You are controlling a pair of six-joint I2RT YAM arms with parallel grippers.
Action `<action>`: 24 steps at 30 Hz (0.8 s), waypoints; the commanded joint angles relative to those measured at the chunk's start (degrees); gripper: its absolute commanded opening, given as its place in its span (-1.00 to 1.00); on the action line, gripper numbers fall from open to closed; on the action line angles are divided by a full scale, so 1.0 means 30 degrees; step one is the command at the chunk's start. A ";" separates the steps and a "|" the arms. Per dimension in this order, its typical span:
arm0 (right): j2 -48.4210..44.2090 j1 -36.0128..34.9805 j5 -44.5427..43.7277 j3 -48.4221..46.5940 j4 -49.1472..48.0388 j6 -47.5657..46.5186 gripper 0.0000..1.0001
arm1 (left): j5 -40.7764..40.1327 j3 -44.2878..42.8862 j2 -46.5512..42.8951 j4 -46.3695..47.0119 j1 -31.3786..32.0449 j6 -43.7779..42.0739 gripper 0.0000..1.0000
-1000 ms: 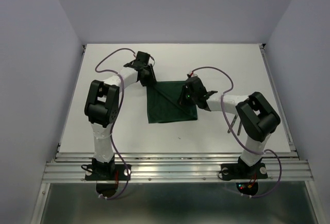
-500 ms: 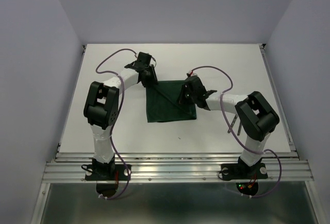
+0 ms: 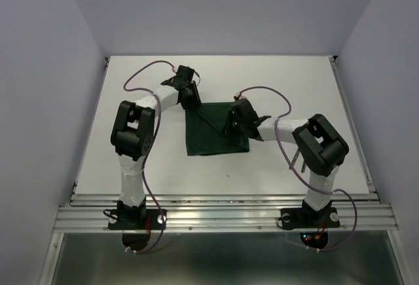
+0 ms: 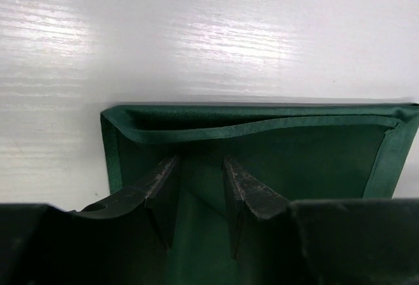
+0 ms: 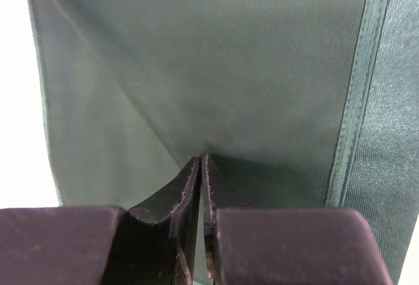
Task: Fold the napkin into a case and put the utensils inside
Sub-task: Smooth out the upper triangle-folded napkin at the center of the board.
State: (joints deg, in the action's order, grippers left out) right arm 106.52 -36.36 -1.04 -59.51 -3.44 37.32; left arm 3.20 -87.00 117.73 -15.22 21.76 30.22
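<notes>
Right tool [image 5: 200, 162] is at the napkin [image 3: 208, 139] with its jaws shut, near the cloth's right side. Left tool [image 4: 200, 162] is hanging half open over the far left corner, seeming to grip nothing. The napkin is lying mid worktop [image 3: 131, 108] with one slanting fold, so the case is only just beginning. The utensils [image 3: 296, 159] are waiting by the right arm [image 3: 321, 147], not yet going inside.
</notes>
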 commanded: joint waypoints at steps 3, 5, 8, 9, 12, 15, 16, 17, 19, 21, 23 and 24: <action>0.0383 -0.0126 -0.0181 0.0089 -0.0259 -0.0048 -0.79 | -0.0714 -0.1028 0.0832 -0.0169 0.0101 -0.0463 -0.15; -0.0287 -0.0126 -0.0269 0.0176 -0.0259 -0.0135 -0.80 | -0.0890 -0.1058 0.0776 -0.0199 0.0100 -0.0551 -0.15; -0.1226 -0.0126 -0.0794 0.0265 0.0091 -0.0252 -0.80 | -0.0862 -0.1145 0.0630 -0.0286 0.0101 -0.0668 -0.15; -0.1954 -0.0126 -0.0941 0.0323 0.0151 -0.0282 -0.80 | -0.1529 -0.1204 0.0484 -0.0316 0.0101 -0.0697 -0.15; -0.2926 -0.0126 -0.1440 0.0703 0.0443 -0.0311 -0.79 | -0.1856 -0.0884 -0.0304 -0.0112 0.0072 -0.0698 -0.15; -0.3922 -0.0126 -0.1675 0.1288 0.0766 -0.0312 -0.79 | -0.1946 -0.0064 -0.1478 0.0445 0.0130 -0.0610 -0.15; -0.4186 -0.0126 -0.1646 0.1464 0.0796 -0.0311 -0.79 | -0.1888 0.0112 -0.1712 0.0475 0.0159 -0.0581 -0.15; -0.4275 -0.0126 -0.1617 0.1872 0.0912 -0.0282 -0.79 | -0.1830 0.0462 -0.1918 0.0504 0.0217 -0.0551 -0.15; -0.4247 -0.0126 -0.1471 0.2575 0.0913 -0.0166 -0.79 | -0.1625 0.0931 -0.2358 0.0562 0.0538 -0.0493 -0.15; -0.4101 -0.0126 -0.1470 0.2987 0.0884 0.0010 -0.79 | -0.1303 0.1167 -0.2477 0.0563 0.0919 -0.0463 -0.15; -0.3926 -0.0126 -0.1412 0.3398 0.0651 0.0186 -0.79 | -0.1156 0.1576 -0.2477 0.0621 0.1532 -0.0347 -0.15; -0.3896 -0.0126 -0.1383 0.3835 0.0533 0.0245 -0.79 | -0.0546 0.1724 -0.2419 0.0650 0.1739 -0.0172 -0.15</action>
State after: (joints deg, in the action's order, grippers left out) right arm 94.19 -36.42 -4.29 -50.78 -1.48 37.34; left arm -0.86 -84.01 113.19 -14.22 23.75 29.21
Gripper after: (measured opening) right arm 0.105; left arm 0.425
